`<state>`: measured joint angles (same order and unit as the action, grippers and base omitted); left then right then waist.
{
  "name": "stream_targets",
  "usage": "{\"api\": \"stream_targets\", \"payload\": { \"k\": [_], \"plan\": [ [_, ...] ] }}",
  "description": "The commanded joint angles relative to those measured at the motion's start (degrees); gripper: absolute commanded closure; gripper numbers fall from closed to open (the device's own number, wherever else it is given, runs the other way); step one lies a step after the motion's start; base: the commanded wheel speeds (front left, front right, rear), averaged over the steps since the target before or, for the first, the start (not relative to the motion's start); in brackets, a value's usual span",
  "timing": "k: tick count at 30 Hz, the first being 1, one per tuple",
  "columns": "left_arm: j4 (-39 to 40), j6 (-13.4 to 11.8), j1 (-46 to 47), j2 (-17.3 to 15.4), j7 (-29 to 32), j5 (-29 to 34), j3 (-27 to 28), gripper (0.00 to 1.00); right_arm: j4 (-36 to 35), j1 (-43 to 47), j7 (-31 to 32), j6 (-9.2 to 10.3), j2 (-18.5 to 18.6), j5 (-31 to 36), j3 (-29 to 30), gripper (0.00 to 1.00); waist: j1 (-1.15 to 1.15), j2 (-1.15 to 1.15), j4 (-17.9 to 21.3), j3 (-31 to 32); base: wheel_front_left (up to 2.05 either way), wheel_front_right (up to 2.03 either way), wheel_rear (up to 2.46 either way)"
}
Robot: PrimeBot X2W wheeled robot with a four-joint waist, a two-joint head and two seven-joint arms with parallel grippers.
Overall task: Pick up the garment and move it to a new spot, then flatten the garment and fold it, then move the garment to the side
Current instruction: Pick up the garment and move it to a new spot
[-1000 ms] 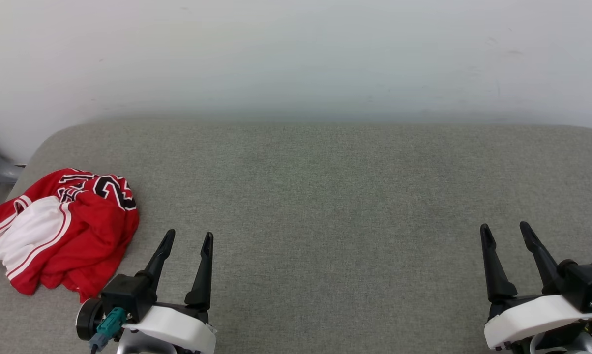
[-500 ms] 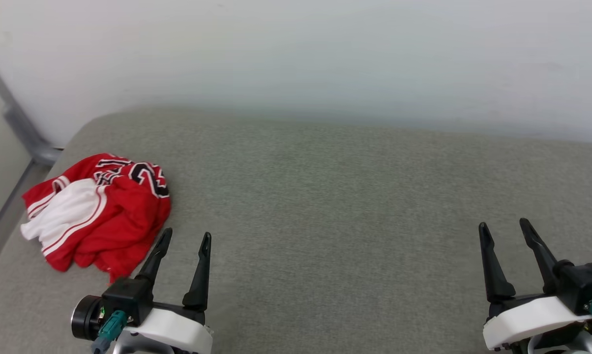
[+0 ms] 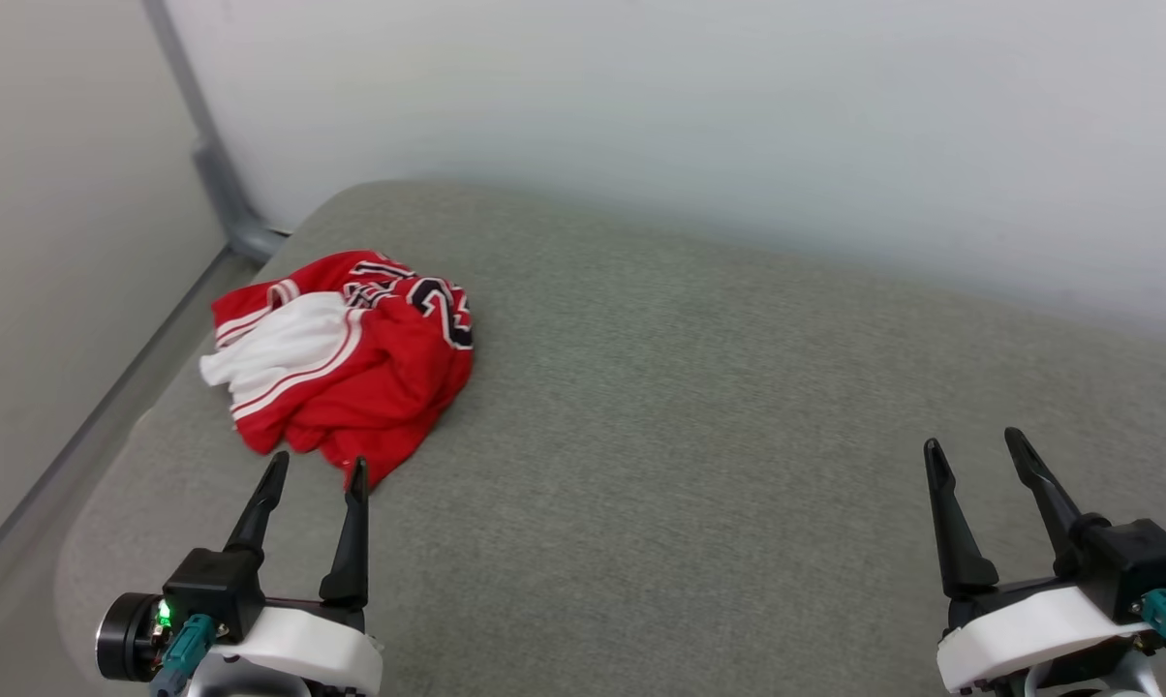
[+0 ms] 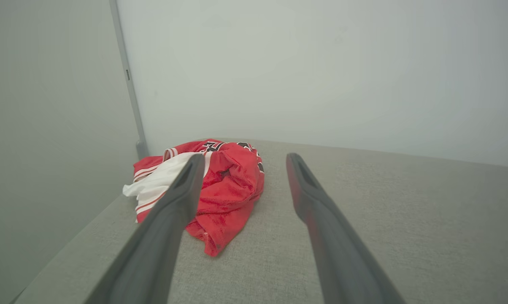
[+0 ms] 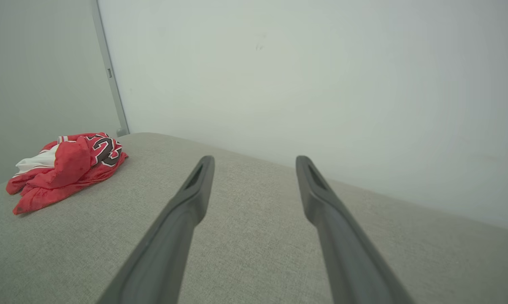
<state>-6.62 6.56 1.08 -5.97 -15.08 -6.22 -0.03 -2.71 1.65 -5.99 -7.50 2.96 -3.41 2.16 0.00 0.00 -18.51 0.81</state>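
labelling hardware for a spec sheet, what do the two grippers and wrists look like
Both the left gripper and right gripper have two long, tapering black fingers on a black block, mounted to a white rounded wrist shell. Each carries a teal cable connector; a small green light glows on the left one.

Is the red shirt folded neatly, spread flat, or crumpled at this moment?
Crumpled. The garment lies in a bunched heap on the grey cushion, with irregular wrinkles and its printed number partly hidden.

Right of the garment: bare grey surface, I can pass freely.
Behind it: wall blocks me.
Left of it: surface edge, grey post.
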Motion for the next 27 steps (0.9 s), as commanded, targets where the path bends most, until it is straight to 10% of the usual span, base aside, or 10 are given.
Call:
{"api": "stream_targets", "payload": {
  "k": [1, 16, 27],
  "plan": [
    [-0.04, 0.13, -0.45, 0.20, -0.13, 0.14, 0.23, 0.00, 0.11, 0.06, -0.05, 0.02, -0.11, -0.15, -0.04, 0.00, 0.00, 0.00, -2.33, 0.02, 0.00, 0.00, 0.00],
    [-0.26, 0.78, -0.16, 1.13, -0.13, -1.95, 2.29, 0.00, 0.94, -0.68, -0.56, 0.02, -0.09, -0.74, -0.20, 0.00, 0.00, 0.00, -7.32, -0.16, 0.00, 0.00, 0.00],
    [-9.52, 0.84, 14.32, 0.07, 0.23, -5.81, 4.67, 0.00, -4.02, -5.99, 2.57, 0.02, -0.09, 3.44, -2.11, 0.00, 0.00, 0.00, -2.93, -8.21, 0.00, 0.00, 0.00]
  ]
}}
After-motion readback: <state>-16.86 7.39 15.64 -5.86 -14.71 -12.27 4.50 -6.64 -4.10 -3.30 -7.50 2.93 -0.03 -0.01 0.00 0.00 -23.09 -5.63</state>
